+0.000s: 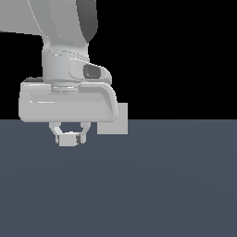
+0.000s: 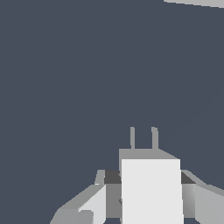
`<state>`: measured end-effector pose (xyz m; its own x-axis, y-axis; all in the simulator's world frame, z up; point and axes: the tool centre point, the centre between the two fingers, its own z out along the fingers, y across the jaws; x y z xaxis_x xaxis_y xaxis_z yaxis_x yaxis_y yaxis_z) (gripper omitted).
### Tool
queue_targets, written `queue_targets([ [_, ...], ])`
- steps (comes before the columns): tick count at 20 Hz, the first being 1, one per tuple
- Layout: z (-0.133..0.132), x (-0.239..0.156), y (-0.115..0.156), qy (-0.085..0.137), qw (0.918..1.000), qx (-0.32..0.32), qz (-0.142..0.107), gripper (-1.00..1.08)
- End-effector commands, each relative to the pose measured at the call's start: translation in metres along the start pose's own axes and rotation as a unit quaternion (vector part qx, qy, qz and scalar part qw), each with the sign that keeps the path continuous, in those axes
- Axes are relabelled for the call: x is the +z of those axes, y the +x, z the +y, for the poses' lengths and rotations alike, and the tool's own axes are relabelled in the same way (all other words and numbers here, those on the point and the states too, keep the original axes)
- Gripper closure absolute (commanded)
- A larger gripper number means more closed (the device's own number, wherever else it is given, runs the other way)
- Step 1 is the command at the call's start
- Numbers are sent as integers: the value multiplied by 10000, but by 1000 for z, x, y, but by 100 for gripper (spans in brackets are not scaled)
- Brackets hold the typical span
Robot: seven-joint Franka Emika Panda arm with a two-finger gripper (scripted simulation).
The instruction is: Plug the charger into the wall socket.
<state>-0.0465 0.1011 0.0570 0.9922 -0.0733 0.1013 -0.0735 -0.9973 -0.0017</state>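
The claw (image 1: 68,133) is clenched on the charger (image 1: 68,139), carried above the floor (image 1: 152,185); next, I judge, its prongs must be lined up with the wall socket (image 1: 117,124) just right.

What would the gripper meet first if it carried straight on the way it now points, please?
The gripper, shut on the charger, points down at the floor. Nothing shows between them, so probably the floor first. The wall socket stands aside, at uncertain depth.
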Motion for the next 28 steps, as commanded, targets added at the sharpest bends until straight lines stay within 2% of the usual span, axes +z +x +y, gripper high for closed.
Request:
queue_targets([
  [1, 18, -12, 19, -14, 9999, 172, 2, 108],
  [6, 47, -29, 48, -44, 9991, 432, 3, 108],
  [11, 63, -38, 63, -64, 9983, 574, 5, 108],
  [28, 62, -36, 66, -68, 9983, 572, 2, 108],
])
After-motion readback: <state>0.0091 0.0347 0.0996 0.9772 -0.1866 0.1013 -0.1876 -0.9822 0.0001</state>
